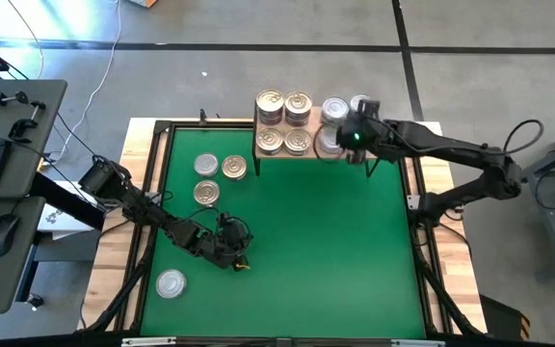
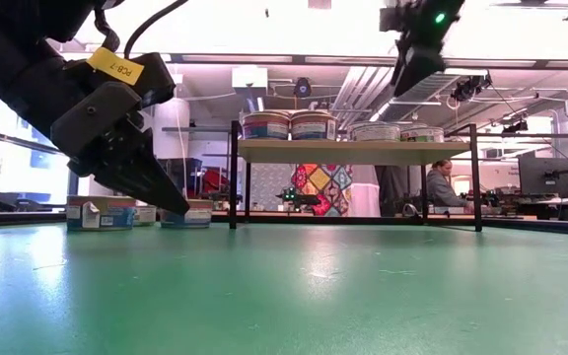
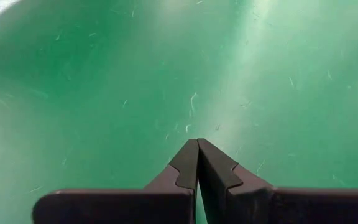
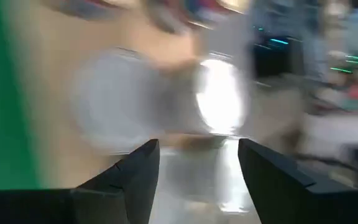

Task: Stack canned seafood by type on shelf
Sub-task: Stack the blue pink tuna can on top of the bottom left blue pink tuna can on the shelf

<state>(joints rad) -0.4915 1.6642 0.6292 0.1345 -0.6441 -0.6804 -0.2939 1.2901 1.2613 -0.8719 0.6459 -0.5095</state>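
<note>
The right gripper reaches from the table's right edge over the right end of the shelf at the far edge of the green mat, its fingers parted with nothing between them; the right wrist view is blurred, showing only silvery tin shapes beyond the fingers. Seen from table height it hangs above the shelf's tins. The left gripper sits low over the mat toward the near left, its arm angling in from the left edge, jaws pressed together and empty. On the shelf, four gold-lidded tins fill the left half and silver-lidded tins the right, partly hidden by the right arm. Three more tins cluster on the mat near the shelf's left leg, and a lone silver-lidded tin lies by the near left corner. A yellow tag on the left arm reads "PCB-7". A seated person shows in the room behind.
</note>
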